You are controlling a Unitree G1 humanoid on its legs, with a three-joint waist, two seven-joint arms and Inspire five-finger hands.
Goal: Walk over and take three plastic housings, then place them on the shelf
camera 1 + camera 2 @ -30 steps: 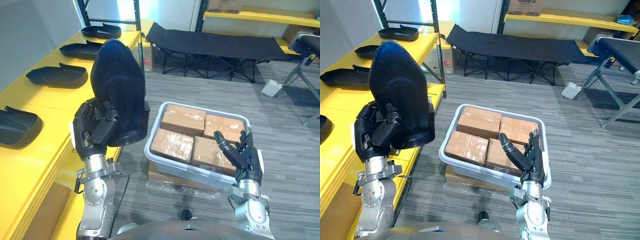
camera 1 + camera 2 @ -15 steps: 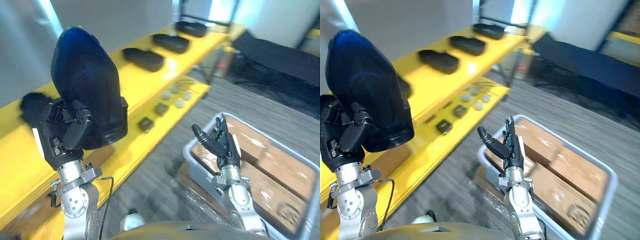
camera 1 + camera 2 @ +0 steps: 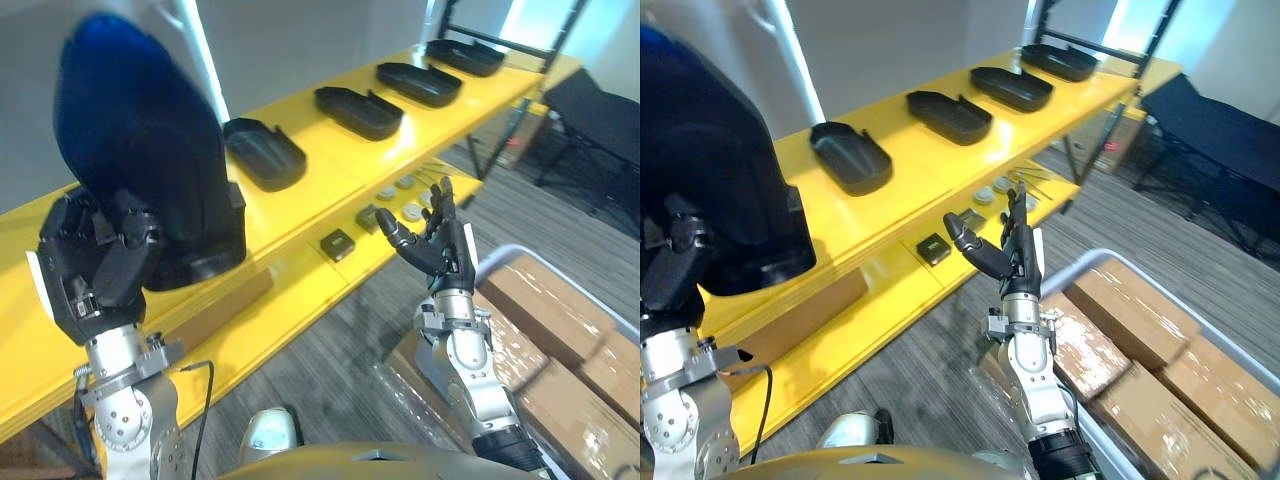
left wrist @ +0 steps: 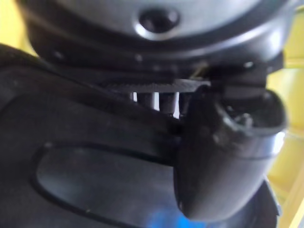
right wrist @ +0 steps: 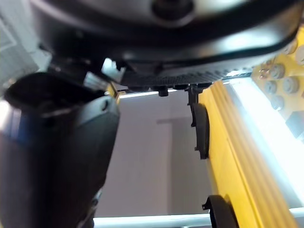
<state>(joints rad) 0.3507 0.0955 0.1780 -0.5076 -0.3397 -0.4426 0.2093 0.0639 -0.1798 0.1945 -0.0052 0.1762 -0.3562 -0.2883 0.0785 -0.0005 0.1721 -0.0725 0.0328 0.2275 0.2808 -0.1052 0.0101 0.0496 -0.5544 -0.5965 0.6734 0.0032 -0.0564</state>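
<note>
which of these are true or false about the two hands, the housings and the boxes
1. The left hand grips a black plastic housing upright. True.
2. The right hand holds a housing too. False: its fingers are straight and it holds nothing.
3. Four more housings lie in a row on the yellow shelf. True.
4. The cardboard boxes sit on the shelf. False: they lie off it, low at the robot's right.
</note>
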